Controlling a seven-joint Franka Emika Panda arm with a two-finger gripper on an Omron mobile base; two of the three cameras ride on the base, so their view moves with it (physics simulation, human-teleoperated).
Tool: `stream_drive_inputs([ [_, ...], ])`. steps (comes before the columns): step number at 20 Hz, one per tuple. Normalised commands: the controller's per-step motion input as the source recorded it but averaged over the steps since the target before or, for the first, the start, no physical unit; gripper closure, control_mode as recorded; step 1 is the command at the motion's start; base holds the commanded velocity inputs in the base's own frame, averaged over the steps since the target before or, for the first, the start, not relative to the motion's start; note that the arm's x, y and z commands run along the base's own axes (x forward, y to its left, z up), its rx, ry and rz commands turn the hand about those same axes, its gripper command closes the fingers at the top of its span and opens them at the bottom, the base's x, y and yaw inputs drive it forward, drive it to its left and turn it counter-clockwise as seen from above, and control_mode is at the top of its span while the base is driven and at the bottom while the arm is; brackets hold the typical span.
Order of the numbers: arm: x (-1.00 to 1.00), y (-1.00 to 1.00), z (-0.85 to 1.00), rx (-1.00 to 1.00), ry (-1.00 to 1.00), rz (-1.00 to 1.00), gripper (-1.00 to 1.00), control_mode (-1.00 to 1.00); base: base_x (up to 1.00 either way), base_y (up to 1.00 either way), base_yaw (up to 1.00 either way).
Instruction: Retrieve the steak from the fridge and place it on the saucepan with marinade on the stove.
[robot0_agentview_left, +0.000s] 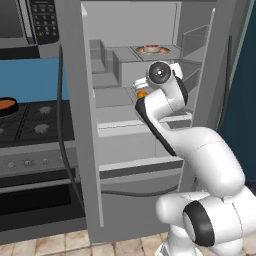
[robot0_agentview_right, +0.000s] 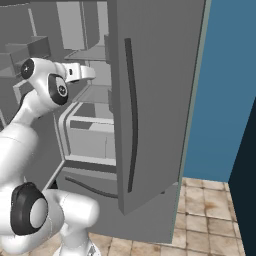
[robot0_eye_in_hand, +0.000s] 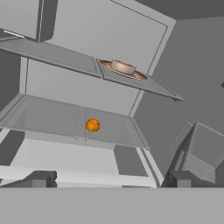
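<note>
The fridge (robot0_agentview_left: 75, 125) stands open, its grey door (robot0_agentview_right: 155, 100) swung out on the right. The steak (robot0_agentview_left: 151, 49) (robot0_eye_in_hand: 123, 68), red-brown with a pale rim, lies flat on an upper inner shelf. My gripper (robot0_eye_in_hand: 109, 181) (robot0_agentview_right: 92, 73) is open and empty, reaching into the fridge at the level of the shelf below the steak, still well short of it. On the stove (robot0_agentview_left: 45, 122) at the far left sits the black saucepan (robot0_agentview_left: 12, 111), and orange-brown marinade (robot0_agentview_left: 4, 103) fills it.
A small orange ball (robot0_eye_in_hand: 92, 125) (robot0_agentview_left: 142, 93) rests on the middle shelf straight ahead of the fingers. Door bins (robot0_eye_in_hand: 203, 151) jut out on the right. A microwave (robot0_agentview_left: 30, 22) hangs above the stove. Grey drawers (robot0_agentview_left: 135, 145) sit below the shelves.
</note>
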Motion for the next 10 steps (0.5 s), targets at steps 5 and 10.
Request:
stream_drive_inputs([
  [5, 0.48, 0.0, -0.11, 0.0, 0.0, 0.0, -1.0, -1.0, 0.0, 0.0, 0.0],
  [10, 0.42, -0.02, -0.02, 0.0, 0.0, 0.0, -1.0, -1.0, 0.0, 0.0, 0.0],
])
